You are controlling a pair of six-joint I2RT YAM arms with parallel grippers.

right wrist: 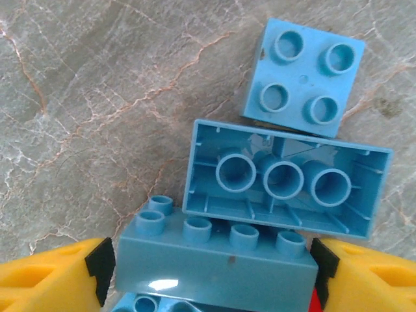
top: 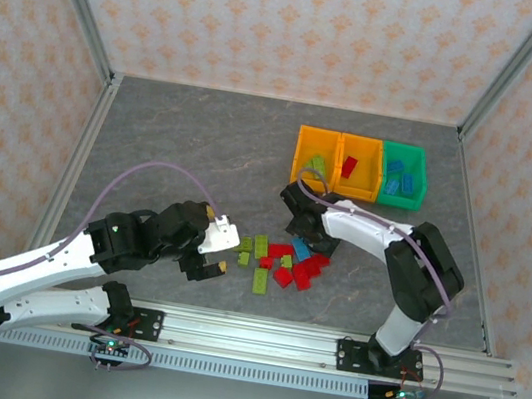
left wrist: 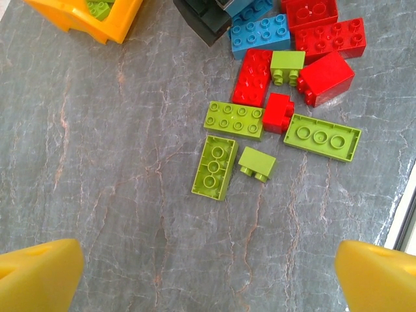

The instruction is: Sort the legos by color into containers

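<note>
Table: a grey marbled top (top: 183,146) walled by patterned panels, with both arms bolted at its near edge.
Left gripper (top: 217,239): spread wide with nothing between its yellow fingertips (left wrist: 39,273). It hangs over bare table just left of the loose bricks.
Right gripper (top: 303,236): closing on a blue brick (right wrist: 214,260) by its short ends, with a black pad (right wrist: 101,270) at each. It sits low at the far edge of the pile.
Bins: three side by side in a row at the far right of the table.
Left orange bin (top: 297,154): holds two lime green bricks (top: 317,164).
Middle orange bin (top: 355,191): holds a red brick (top: 349,165).
Green bin (top: 423,184): holds blue bricks (top: 407,181).
Loose legos (top: 286,264): a cluster on the table between the two arms, on the near side of the bins. Lime green lies to the left, red to the right, and blue is under the right gripper.
Lime green group (left wrist: 234,119): five pieces close together, two of them (left wrist: 211,168) hollow side up.
Upturned blue brick (right wrist: 286,175): hollow side up, touching the one between the right gripper's pads.
Square blue brick (right wrist: 302,77): four studs up, just beyond the upturned one.
</note>
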